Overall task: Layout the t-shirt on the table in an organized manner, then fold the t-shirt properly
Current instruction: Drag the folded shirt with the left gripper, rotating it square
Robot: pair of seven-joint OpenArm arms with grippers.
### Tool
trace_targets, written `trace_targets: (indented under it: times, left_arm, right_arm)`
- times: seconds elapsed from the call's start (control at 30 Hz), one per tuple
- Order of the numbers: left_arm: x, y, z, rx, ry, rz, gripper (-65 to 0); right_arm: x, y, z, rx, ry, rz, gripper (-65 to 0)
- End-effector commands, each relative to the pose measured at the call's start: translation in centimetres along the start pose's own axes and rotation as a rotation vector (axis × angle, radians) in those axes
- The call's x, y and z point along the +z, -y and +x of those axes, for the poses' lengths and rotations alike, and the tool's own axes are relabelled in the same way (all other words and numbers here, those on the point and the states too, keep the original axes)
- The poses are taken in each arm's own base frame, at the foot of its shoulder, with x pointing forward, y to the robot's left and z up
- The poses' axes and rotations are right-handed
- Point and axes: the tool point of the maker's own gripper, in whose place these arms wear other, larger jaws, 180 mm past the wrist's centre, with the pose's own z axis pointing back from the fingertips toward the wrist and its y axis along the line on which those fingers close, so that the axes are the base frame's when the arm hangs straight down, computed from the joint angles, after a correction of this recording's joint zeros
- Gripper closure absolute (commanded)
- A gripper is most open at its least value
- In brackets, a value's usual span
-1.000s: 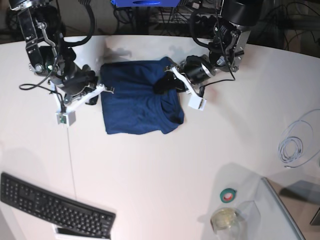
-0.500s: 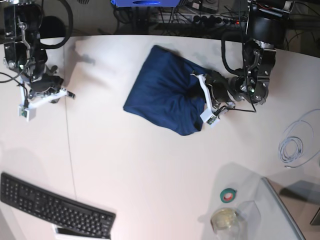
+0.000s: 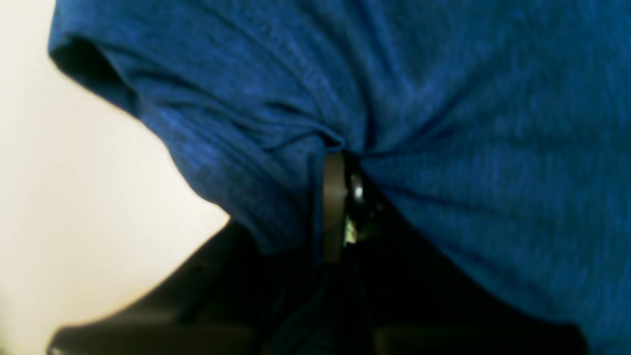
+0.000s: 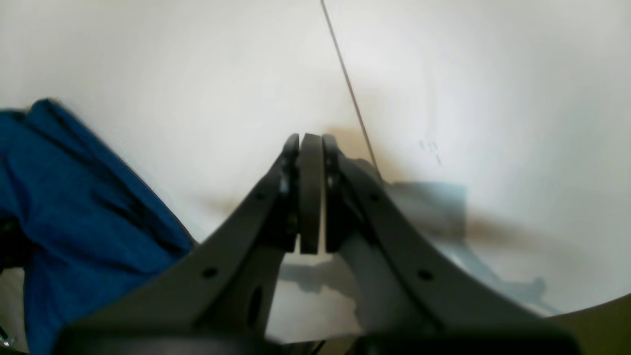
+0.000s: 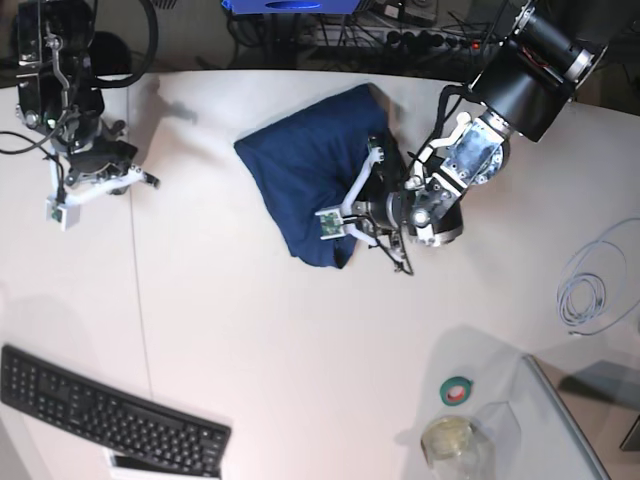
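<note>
At the far left of the base view, the right gripper (image 5: 140,180) hangs over bare table (image 5: 250,330) with its jaws pressed together on nothing; the thin dark seam (image 4: 347,79) runs away just beyond its tips, and the t-shirt (image 5: 310,185) lies well apart from it, off to one side. Further right, the left gripper (image 5: 350,205) has its jaws clamped on a bunched fold of the navy cloth, which puckers around the pinch and spreads ahead of and beside the jaws in a fairly flat, folded panel.
</note>
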Motion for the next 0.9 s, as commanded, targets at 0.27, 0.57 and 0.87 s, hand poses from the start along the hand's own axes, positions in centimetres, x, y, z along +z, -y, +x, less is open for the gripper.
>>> trace_targets:
  times: [0.27,0.57,0.87]
  left_arm:
    - [-1.0,1.1,6.0,-0.147,0.048,0.026,0.0]
    - [-1.1,1.9,7.9,-0.278,0.049,0.016,0.0]
    - [-0.7,0.9,8.7,-0.306,0.052,0.038,0.0]
  right_arm:
    - [1.2,-0.1,0.2,0.015,0.030,0.012,-0.6]
    - [1.2,0.2,-0.1,0.014,0.024,0.006,-0.6]
    - [1.2,0.2,-0.1,0.013,0.022,0.005,-0.6]
